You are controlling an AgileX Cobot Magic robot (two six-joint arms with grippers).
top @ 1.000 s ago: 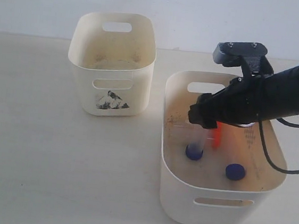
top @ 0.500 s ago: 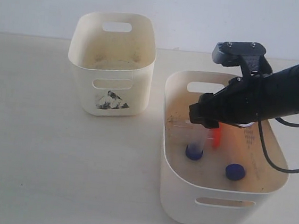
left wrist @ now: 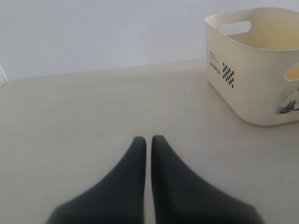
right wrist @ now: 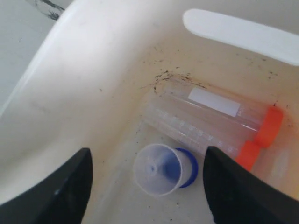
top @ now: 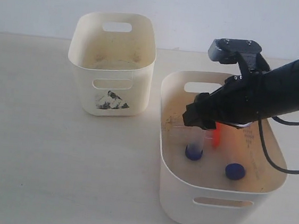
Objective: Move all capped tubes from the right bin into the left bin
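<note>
Right end effector (right wrist: 147,151) spread wide over blue-capped clear plastic tube (right wrist: 161,171): likely light, slick, rigid; pinch mid-barrel.

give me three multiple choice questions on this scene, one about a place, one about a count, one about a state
1. Where is the right gripper relative to the plain bin?
A) beside it
B) reaching down inside it
C) behind it

2. How many orange caps show in that bin?
A) one
B) two
C) four

3. The left gripper is
A) shut on nothing
B) wide open
C) gripping something

Answers:
1 B, the bin's walls surround its fingers, which flank the blue-capped tube.
2 B, the right wrist view shows two side by side.
3 A, its fingers nearly touch with nothing between them.
</note>
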